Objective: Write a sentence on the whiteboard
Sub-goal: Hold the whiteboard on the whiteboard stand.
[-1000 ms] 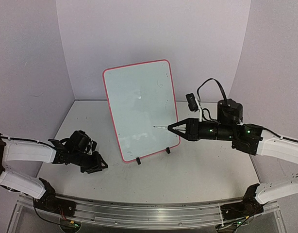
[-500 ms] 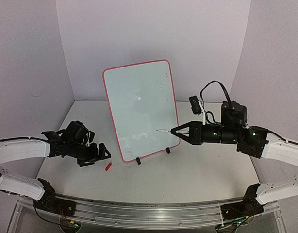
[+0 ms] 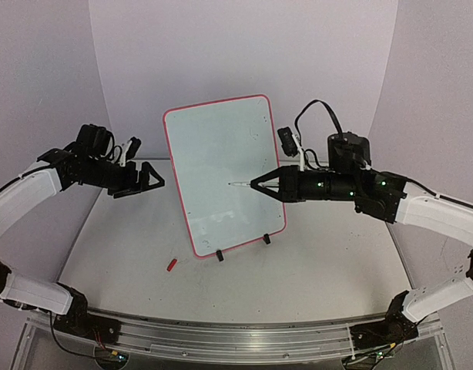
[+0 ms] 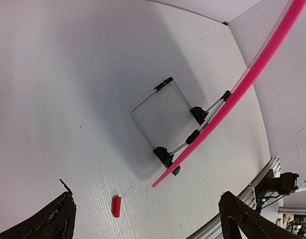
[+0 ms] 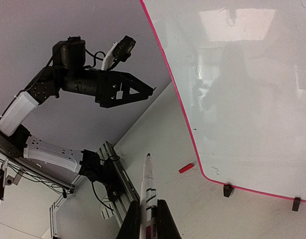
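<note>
My right pincer [image 3: 256, 185] clenches the marker [image 3: 241, 184], tip toward the whiteboard [image 3: 213, 146]; my left pincer [image 3: 155, 184] hangs released at its nine o'clock.

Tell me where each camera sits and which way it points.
Top external: above and behind the arms, looking down on the table, whiteboard, left arm and right arm.
Left wrist: raised left of the whiteboard, looking down at its edge and wire stand; own open jaws at the bottom corners.
Right wrist: looking left across the whiteboard's face to the left arm; own shut jaws hold the marker.
Shared: all three show the red cap.
</note>
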Controlling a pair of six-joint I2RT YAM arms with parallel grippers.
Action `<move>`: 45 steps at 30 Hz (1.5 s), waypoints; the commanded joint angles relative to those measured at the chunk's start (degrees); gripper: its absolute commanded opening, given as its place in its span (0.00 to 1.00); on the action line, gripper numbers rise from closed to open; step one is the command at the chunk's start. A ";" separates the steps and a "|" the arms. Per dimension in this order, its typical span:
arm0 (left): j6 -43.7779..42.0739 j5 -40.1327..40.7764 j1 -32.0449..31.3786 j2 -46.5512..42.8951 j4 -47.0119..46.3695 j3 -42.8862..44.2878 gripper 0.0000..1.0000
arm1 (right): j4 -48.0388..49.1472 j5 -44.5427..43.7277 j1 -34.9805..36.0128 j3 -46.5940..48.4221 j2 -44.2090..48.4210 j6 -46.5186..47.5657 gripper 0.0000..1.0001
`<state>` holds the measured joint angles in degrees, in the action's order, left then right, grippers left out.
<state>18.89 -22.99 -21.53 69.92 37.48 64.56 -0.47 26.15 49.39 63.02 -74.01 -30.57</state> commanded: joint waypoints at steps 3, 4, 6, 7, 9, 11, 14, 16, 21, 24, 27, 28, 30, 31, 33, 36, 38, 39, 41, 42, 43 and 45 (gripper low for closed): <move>-13.23 -15.31 2.34 4.26 -6.32 9.95 0.99 | 1.46 7.10 -2.87 13.37 -9.11 3.05 0.00; -13.51 -16.18 2.64 5.39 -7.41 10.30 0.99 | 1.44 7.66 -3.07 15.11 -10.64 3.21 0.00; -13.50 -17.66 3.47 7.51 -9.90 10.70 0.99 | 1.44 8.31 -3.45 17.95 -12.96 3.39 0.00; -13.37 -18.43 3.80 8.48 -10.96 10.86 0.99 | 1.44 8.52 -3.57 19.19 -14.20 3.47 0.00; -13.25 -20.76 4.43 10.04 -13.24 11.20 0.98 | 1.44 8.82 -3.65 21.60 -16.21 3.83 0.00; -13.66 -23.16 4.56 11.62 -14.69 11.81 0.95 | 1.44 8.89 -3.74 23.60 -17.90 4.24 0.00; -15.22 -24.84 4.65 14.01 -14.82 13.26 0.84 | 1.40 8.75 -3.71 26.50 -20.28 5.07 0.00; -16.41 -25.05 4.61 15.33 -14.51 14.00 0.75 | 1.35 8.60 -3.73 28.18 -21.95 5.47 0.00; -17.50 -27.83 4.72 15.58 -17.34 12.70 0.57 | 1.35 8.98 -3.70 32.36 -25.44 6.07 0.00; -18.00 -28.77 4.68 15.08 -18.72 11.14 0.46 | 1.35 9.15 -3.70 34.48 -27.32 6.39 0.00; -18.78 -29.07 4.73 14.59 -19.16 10.04 0.37 | 1.35 9.82 -3.69 36.79 -29.11 6.44 0.00; -18.80 -29.12 4.74 14.53 -19.63 9.80 0.35 | 1.35 10.16 -3.69 37.40 -29.85 6.41 0.00; -18.80 -29.49 4.65 14.58 -19.93 9.47 0.29 | 1.38 10.76 -3.75 38.90 -31.14 6.34 0.00; -18.80 -29.75 4.66 14.67 -19.92 9.50 0.26 | 1.45 10.98 -3.74 39.56 -31.64 6.34 0.00; -19.35 -29.91 4.68 14.72 -19.74 9.43 0.18 | 1.56 11.11 -3.70 40.66 -32.36 6.31 0.00; -21.31 -29.60 4.68 14.72 -19.43 8.99 0.07 | 1.98 10.95 -3.76 42.03 -33.50 6.32 0.00; -22.47 -29.73 4.66 14.72 -19.13 8.49 0.00 | 2.50 10.86 -3.74 42.48 -33.99 6.01 0.00; -22.89 -29.71 4.66 14.68 -19.00 8.22 0.00 | 2.91 10.95 -3.74 42.65 -34.17 5.80 0.00; -24.10 -29.38 4.64 14.62 -18.40 7.73 0.00 | 4.05 11.20 -3.72 42.73 -34.43 5.31 0.00; -24.77 -29.20 4.67 14.58 -18.01 7.54 0.00 | 4.55 11.31 -3.69 42.73 -34.55 5.07 0.00; -25.45 -29.01 4.72 14.55 -17.59 7.33 0.00 | 4.98 11.41 -3.72 42.71 -34.70 4.91 0.00; -26.22 -28.60 4.66 14.53 -17.17 6.94 0.00 | 5.55 11.75 -3.62 42.96 -34.95 4.58 0.00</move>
<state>-2.65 -52.26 -16.75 86.00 19.22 73.27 0.74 36.46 45.89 103.31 -107.84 -25.43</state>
